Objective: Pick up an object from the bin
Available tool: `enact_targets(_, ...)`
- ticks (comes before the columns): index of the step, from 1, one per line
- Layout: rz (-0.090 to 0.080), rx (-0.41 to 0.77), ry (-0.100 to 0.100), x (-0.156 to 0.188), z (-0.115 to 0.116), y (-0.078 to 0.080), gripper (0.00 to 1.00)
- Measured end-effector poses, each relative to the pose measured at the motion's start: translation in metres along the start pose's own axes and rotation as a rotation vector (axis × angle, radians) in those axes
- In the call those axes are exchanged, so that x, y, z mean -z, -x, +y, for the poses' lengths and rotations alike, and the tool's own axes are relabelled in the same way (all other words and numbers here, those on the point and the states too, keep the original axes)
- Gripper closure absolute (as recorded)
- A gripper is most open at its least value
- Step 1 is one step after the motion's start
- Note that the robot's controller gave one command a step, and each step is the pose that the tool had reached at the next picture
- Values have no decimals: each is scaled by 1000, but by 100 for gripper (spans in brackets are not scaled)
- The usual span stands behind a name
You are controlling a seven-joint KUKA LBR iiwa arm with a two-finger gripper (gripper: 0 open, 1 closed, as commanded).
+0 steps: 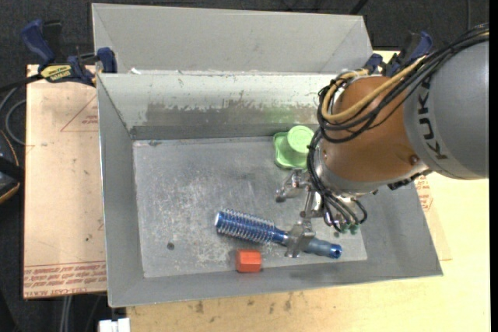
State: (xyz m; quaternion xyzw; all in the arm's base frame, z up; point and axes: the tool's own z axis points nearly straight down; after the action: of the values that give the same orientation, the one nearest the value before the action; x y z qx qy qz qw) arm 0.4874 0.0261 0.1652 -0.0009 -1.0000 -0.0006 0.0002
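Touching the bristly blue hairbrush [247, 227] is the end effector [296, 215].

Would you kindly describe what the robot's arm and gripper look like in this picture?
The arm is a thick, rounded grey link with black KUKA lettering. Its wrist wears a smooth orange-brown cover, looped over by black and pale yellow cables. At its end is a small gripper of bare silvery metal, with thin dark wires beside it.
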Motion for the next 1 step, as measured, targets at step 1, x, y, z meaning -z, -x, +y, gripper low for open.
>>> enact_targets(1,-8,152,1,-87,32,7,0)
